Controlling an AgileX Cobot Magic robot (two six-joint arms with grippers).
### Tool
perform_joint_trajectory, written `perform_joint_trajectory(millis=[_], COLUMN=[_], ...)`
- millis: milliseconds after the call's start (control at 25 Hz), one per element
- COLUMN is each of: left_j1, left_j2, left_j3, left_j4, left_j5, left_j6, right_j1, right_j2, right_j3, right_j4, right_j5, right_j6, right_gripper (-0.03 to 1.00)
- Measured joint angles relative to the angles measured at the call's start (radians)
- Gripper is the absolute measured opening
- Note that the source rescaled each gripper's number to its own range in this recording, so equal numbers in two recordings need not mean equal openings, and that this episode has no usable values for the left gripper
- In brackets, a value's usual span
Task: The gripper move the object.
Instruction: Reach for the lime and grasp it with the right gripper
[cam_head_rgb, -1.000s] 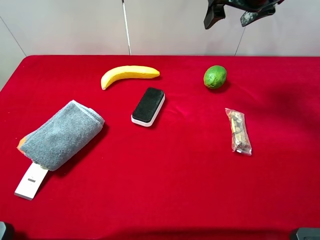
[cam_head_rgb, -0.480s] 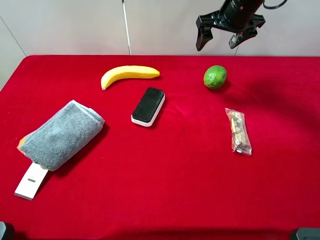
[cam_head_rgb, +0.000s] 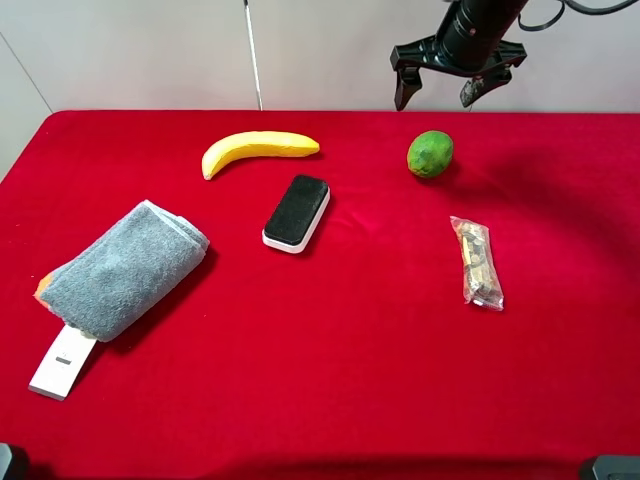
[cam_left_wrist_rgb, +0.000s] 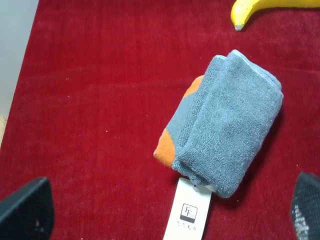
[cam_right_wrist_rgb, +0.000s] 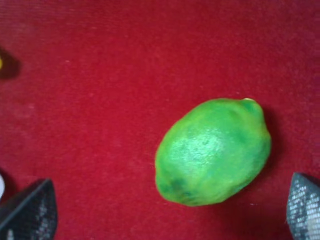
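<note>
Right gripper (cam_head_rgb: 435, 98) is up over the far edge of the red tablecloth (cam_head_rgb: 350, 390), black fingers spread wide and nothing between them. The green fruit (cam_head_rgb: 430, 154), lime-like with mottled skin, lies on the cloth at about one o'clock from the table's middle, and in the high view it shows right at six o'clock from the gripper, just beside it in the picture and clear of both fingers. The right wrist view looks straight down on it: the fruit sits in the gap between the two fingertips, closer to one than the other, touching neither, with its long axis on a slant and a small nub at one end. Out at nine o'clock from the fruit lies the banana (cam_head_rgb: 260, 148), well apart from it. The black-and-white eraser (cam_head_rgb: 296, 212) is at about eight o'clock, just below the banana in the picture. At five o'clock from the fruit is a clear plastic packet (cam_head_rgb: 477, 262) with brownish contents, lying lengthwise. Over on the other side, the left gripper (cam_left_wrist_rgb: 165, 212) hangs above the folded grey towel (cam_head_rgb: 125, 268), its fingertips far apart and empty, and a white tag (cam_head_rgb: 63, 362) pokes out from under the towel's near end.
</note>
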Motion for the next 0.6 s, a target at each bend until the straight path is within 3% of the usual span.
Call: perform_joint_trajectory(millis=[600], left_j1=[0.0], left_j2=[0.0], left_j3=[0.0], left_j4=[0.0], left_j5=[0.0], left_j6=[0.0], right_j1=[-0.026], right_j2=[0.122], right_j3=[-0.049], right_j4=[-0.004], right_j5=[0.035], right_j6=[0.04], right_gripper=[1.0])
